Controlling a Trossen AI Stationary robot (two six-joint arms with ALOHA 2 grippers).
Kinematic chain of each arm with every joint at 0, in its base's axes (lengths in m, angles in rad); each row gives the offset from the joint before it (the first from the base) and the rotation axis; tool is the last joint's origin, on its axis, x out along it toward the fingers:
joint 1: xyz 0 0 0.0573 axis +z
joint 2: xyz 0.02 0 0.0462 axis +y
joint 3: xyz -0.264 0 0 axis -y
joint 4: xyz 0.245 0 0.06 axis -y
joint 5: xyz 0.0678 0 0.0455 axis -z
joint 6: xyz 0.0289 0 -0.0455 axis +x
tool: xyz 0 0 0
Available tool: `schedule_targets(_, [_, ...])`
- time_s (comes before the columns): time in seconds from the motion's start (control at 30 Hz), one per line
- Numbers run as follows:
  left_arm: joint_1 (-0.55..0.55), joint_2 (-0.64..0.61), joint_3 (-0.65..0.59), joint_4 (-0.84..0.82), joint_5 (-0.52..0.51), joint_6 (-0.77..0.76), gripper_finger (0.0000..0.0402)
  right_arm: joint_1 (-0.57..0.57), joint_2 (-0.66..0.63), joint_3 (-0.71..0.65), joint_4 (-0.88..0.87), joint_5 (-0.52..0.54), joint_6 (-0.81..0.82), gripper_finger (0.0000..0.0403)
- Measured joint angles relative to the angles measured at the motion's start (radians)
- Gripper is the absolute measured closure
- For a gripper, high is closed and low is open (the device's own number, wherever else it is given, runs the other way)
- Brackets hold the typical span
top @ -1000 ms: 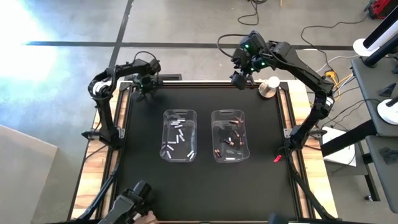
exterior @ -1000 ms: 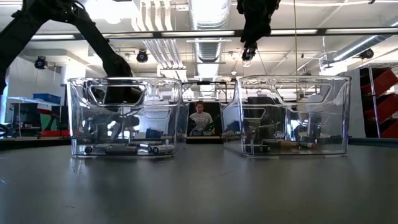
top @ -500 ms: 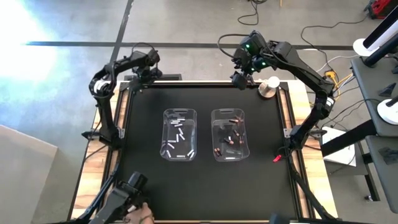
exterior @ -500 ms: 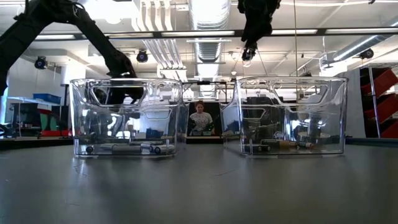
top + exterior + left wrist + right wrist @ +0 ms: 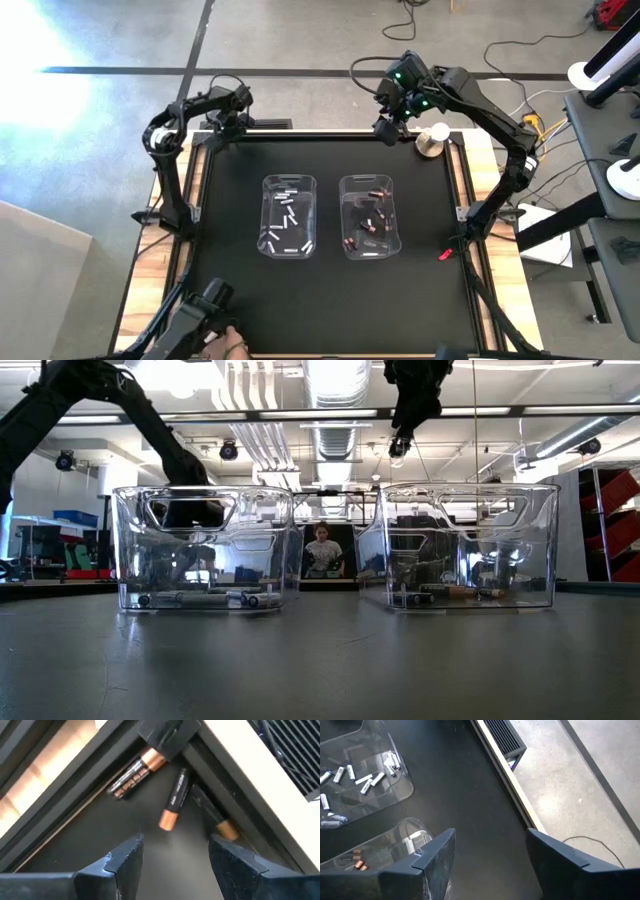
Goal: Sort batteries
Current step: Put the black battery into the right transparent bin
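While both empty grippers (left (image 5: pixel 216 135), right (image 5: pixel 383 127)) gape at twelve o'clock, left bin (image 5: pixel 289 183) holds white batteries (image 5: pixel 288 212), right bin (image 5: pixel 368 182) dark batteries (image 5: pixel 368 228).

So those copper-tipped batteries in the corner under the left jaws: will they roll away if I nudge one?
Probably. The middle battery is a smooth, thin cylinder lying loose on the flat mat, so a sideways nudge would likely roll it. The table's edge rail beside it should stop it soon. It looks rigid, so the open left gripper could likely pinch it across its width without bending it.
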Motion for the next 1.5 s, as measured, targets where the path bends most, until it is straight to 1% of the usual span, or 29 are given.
schedule_targets(0.2, [0.004,0.0,-0.016,0.063,0.005,0.06,0.02,0.0,0.0,0.0,0.002,0.0,0.0,0.0158])
schedule_targets(0.3, [0.004,-0.001,-0.016,0.04,0.003,0.015,0.02,0.0,0.0,0.0,0.008,0.0,-0.001,0.0155])
schedule_targets(0.4, [0.005,-0.01,-0.023,-0.033,0.0,-0.052,0.02,0.0,0.0,0.0,0.008,0.0,-0.001,0.0154])
schedule_targets(0.5, [-0.008,-0.028,-0.026,0.003,0.018,-0.093,0.02,0.0,0.0,0.0,0.021,0.0,-0.003,0.0158])
schedule_targets(0.67, [-0.014,-0.047,-0.019,0.076,0.021,-0.112,0.02,0.0,0.0,0.0,0.053,0.0,-0.003,0.0167])
schedule_targets(0.9, [0.003,-0.047,-0.029,0.082,0.002,-0.116,0.02,0.0,0.0,0.001,0.061,0.0,-0.003,0.0172])
schedule_targets(1.13, [0.005,-0.047,-0.065,0.085,-0.001,-0.142,0.02,0.0,0.0,0.001,0.06,0.0,-0.003,0.0163])
schedule_targets(1.3, [0.006,-0.047,-0.099,0.102,0.001,-0.124,0.02,0.0,0.0,0.001,0.06,0.0,0.012,0.0158])
schedule_targets(1.5, [-0.021,-0.065,-0.104,0.099,0.014,-0.115,0.02,0.0,0.0,0.001,0.06,0.0,0.024,0.0167])
